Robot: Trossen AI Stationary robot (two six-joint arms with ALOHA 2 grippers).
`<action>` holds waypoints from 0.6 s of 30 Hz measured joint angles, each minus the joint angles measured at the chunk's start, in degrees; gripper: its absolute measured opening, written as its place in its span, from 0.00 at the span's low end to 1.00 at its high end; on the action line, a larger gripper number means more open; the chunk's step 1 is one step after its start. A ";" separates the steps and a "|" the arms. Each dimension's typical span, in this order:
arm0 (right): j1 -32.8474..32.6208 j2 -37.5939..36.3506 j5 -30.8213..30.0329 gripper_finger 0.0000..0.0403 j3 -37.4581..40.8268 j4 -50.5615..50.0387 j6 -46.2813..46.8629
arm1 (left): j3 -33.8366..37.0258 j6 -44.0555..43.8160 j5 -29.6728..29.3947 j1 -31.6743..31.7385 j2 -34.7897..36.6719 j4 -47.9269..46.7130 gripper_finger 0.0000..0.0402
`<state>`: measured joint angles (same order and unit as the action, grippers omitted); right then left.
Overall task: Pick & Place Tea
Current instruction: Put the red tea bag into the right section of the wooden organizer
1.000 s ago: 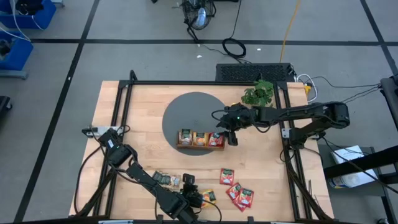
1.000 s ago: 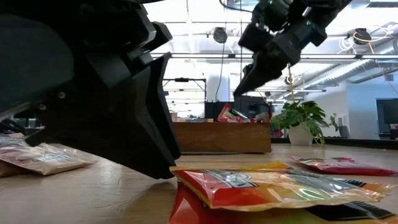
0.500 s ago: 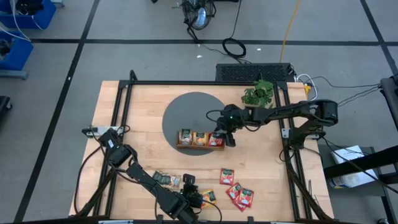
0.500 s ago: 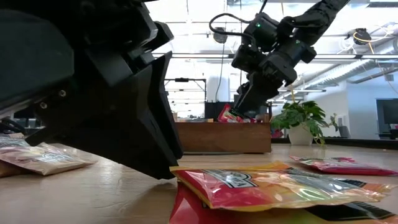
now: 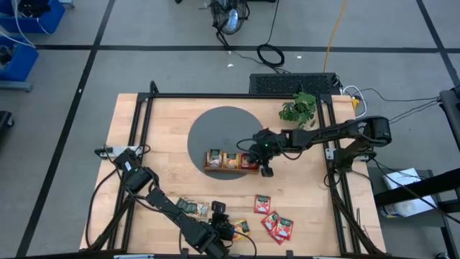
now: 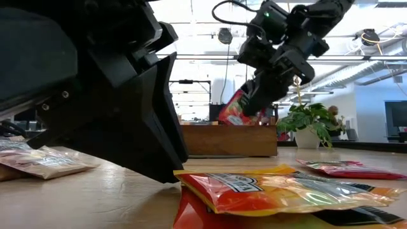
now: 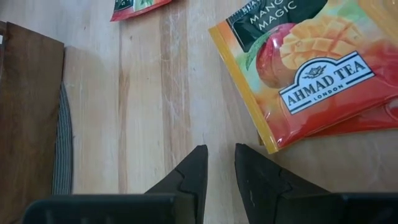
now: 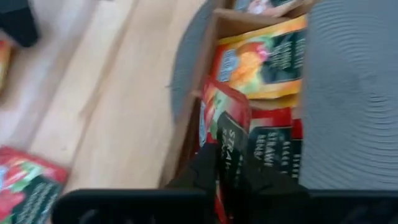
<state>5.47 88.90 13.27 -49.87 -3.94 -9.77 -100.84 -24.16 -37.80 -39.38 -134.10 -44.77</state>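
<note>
Right pincer (image 8: 229, 163) grips a red sachet (image 8: 225, 127) above the tray (image 5: 230, 170), plain in its wrist view and the low view; left pincer (image 7: 219, 167), narrowly parted, faces a sachet (image 7: 311, 68) reading "AHMAD TEA LONDON".

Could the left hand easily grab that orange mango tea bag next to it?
Probably yes. The left hand hangs open over bare wood, the orange mango tea bag lies flat close beside it, and nothing stands between them.

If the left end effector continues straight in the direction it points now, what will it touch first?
Probably only bare table. The left end effector points along the wood, and the orange-yellow mango sachet lies just beside that line. Depth is uncertain.
</note>
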 joint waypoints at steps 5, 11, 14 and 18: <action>-1.76 0.02 -5.73 0.01 -8.05 -12.87 -1.40 | 0.00 0.34 0.00 0.31 0.00 0.04 0.22; -2.21 1.77 -7.31 0.00 -18.25 -28.28 -0.85 | 0.00 0.43 -0.02 0.46 0.00 0.04 0.22; -2.21 5.12 -6.86 0.00 -22.18 -32.96 -0.73 | 0.00 0.43 -0.02 0.44 0.00 0.17 0.22; -2.21 12.47 -5.79 0.00 -27.92 -39.19 -2.30 | 0.00 0.46 -0.02 0.42 0.00 0.57 0.22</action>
<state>3.27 101.37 7.48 -77.79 -43.13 -12.07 -100.84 -23.70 -37.82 -38.96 -134.10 -44.21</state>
